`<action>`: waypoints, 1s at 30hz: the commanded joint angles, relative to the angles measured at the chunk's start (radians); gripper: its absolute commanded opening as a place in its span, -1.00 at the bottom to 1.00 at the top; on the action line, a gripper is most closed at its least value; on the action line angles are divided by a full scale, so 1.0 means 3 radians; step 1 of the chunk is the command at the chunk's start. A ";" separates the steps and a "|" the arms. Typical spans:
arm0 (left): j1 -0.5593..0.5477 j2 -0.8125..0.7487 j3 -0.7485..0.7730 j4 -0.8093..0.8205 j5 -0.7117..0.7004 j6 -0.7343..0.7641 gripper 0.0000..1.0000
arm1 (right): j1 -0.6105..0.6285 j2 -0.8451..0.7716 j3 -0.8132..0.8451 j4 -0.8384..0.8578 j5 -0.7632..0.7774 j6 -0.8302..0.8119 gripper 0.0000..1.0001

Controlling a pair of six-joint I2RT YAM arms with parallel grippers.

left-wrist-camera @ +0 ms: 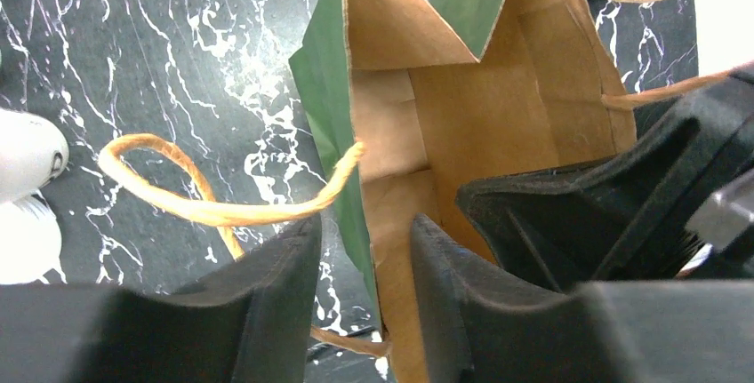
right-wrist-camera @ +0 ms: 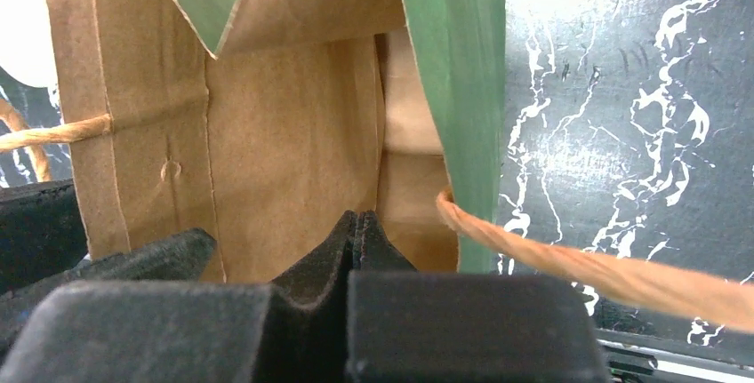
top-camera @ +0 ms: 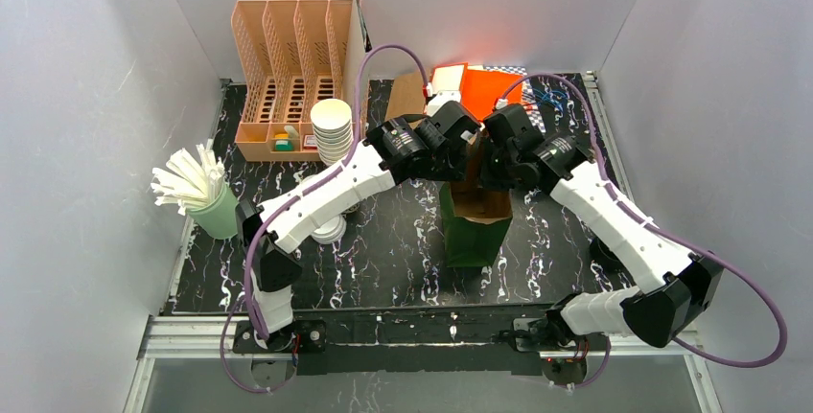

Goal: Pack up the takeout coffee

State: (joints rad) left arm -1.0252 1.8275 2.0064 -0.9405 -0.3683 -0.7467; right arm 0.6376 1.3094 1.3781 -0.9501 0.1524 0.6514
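Arms from both sides meet over a green paper bag (top-camera: 475, 226) standing upright in the middle of the black marbled table (top-camera: 383, 260), its brown inside showing at the open mouth. The left gripper (left-wrist-camera: 364, 227) has its fingers apart, one either side of the bag's left wall, with a gap to spare and the paper not squeezed. One twisted paper handle (left-wrist-camera: 204, 210) loops out over the table just beside it. The right gripper (right-wrist-camera: 356, 219) sits inside the mouth of the bag with its fingers pressed together; I cannot tell whether any paper is caught between them. The bag's other handle (right-wrist-camera: 569, 263) trails off to its right.

Where the takeout coffee cup is I cannot tell; the two wrists cover most of the bag's opening. A tall stack of cups (top-camera: 333, 130) stands well behind and to the left, before a peach desk organiser (top-camera: 288, 58), and a pale green tumbler of straws (top-camera: 213, 207) stands near the left wall.
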 commanded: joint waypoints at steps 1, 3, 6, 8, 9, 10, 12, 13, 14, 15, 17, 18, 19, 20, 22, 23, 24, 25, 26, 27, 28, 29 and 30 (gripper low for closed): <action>-0.0019 0.0051 0.0055 -0.0174 -0.0040 0.0042 -0.44 | 0.0157 -0.0072 -0.0080 0.0071 0.0338 0.0021 -0.97; -0.0019 0.0053 0.0058 -0.0165 -0.0023 0.0040 -0.84 | 0.0227 -0.0125 -0.0138 0.0152 0.0397 0.0016 -0.97; -0.0019 0.0052 0.0071 -0.0184 0.0011 -0.0008 -1.00 | 0.0405 -0.0037 -0.0057 -0.0077 0.0900 0.0042 -0.97; -0.0019 0.0077 0.0127 -0.0259 0.0008 -0.0035 -1.00 | 0.0454 0.0055 0.0020 -0.0457 0.1421 0.0237 -0.97; -0.0019 0.0095 0.0177 -0.0328 -0.0027 -0.0043 -1.00 | 0.0455 0.0082 0.0028 -0.0601 0.1646 0.0304 -0.97; -0.0016 0.0121 0.0231 -0.0411 -0.0068 -0.0033 -1.00 | 0.0453 0.0101 0.0037 -0.0699 0.1796 0.0332 -0.97; 0.0000 0.0184 0.0369 -0.0638 -0.0198 -0.0010 -1.00 | 0.0448 0.0137 0.0051 -0.0876 0.2074 0.0357 -0.97; 0.0012 0.0236 0.0466 -0.0791 -0.0282 0.0005 -1.00 | 0.0440 0.0166 0.0067 -0.1023 0.2192 0.0396 -0.97; 0.0020 0.0262 0.0563 -0.0939 -0.0382 0.0025 -1.00 | 0.0419 0.0203 0.0083 -0.1093 0.2279 0.0428 -0.97; 0.0033 0.0299 0.0652 -0.1083 -0.0469 0.0047 -1.00 | 0.0384 0.0241 0.0102 -0.1229 0.2336 0.0451 -0.97; 0.0073 0.0314 0.0735 -0.1312 -0.0586 0.0093 -1.00 | 0.0282 0.0296 0.0120 -0.1358 0.2398 0.0457 -0.97; 0.0096 0.0304 0.0722 -0.1376 -0.0612 0.0112 -1.00 | 0.0219 0.0300 0.0128 -0.1376 0.2405 0.0424 -0.97; 0.0114 0.0285 0.0695 -0.1417 -0.0626 0.0126 -1.00 | 0.0158 0.0283 0.0135 -0.1357 0.2402 0.0359 -0.97; 0.0126 0.0250 0.0645 -0.1432 -0.0628 0.0143 -1.00 | 0.0097 0.0268 0.0143 -0.1311 0.2401 0.0290 -0.97; 0.0149 0.0187 0.0555 -0.1436 -0.0631 0.0157 -1.00 | -0.0002 0.0235 0.0198 -0.1224 0.2394 0.0149 -0.97; 0.0158 0.0163 0.0529 -0.1436 -0.0637 0.0166 -1.00 | -0.0059 0.0226 0.0233 -0.1187 0.2403 0.0073 -0.97; 0.0160 0.0144 0.0518 -0.1439 -0.0635 0.0180 -1.00 | -0.0110 0.0228 0.0274 -0.1164 0.2414 0.0013 -0.97; 0.0165 0.0139 0.0528 -0.1452 -0.0637 0.0195 -1.00 | -0.0152 0.0239 0.0320 -0.1155 0.2418 -0.0032 -0.97; 0.0169 0.0142 0.0549 -0.1467 -0.0639 0.0205 -1.00 | -0.0183 0.0253 0.0371 -0.1143 0.2415 -0.0082 -0.97; 0.0170 0.0156 0.0578 -0.1481 -0.0630 0.0245 -1.00 | -0.0198 0.0260 0.0412 -0.1121 0.2400 -0.0126 -0.97; 0.0170 0.0182 0.0627 -0.1513 -0.0619 0.0260 -1.00 | -0.0207 0.0267 0.0459 -0.1101 0.2374 -0.0162 -0.97; 0.0169 0.0206 0.0671 -0.1516 -0.0586 0.0268 -1.00 | -0.0210 0.0265 0.0513 -0.1072 0.2264 -0.0218 -0.97; 0.0168 0.0203 0.0683 -0.1445 -0.0482 0.0298 -1.00 | -0.0211 0.0241 0.0559 -0.0954 0.1886 -0.0373 -0.97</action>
State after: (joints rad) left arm -0.9947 1.9335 2.1792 -1.2594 -0.4755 -0.7139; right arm 0.5980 1.4063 1.4704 -1.2495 0.7769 0.6575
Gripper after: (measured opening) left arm 0.009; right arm 0.031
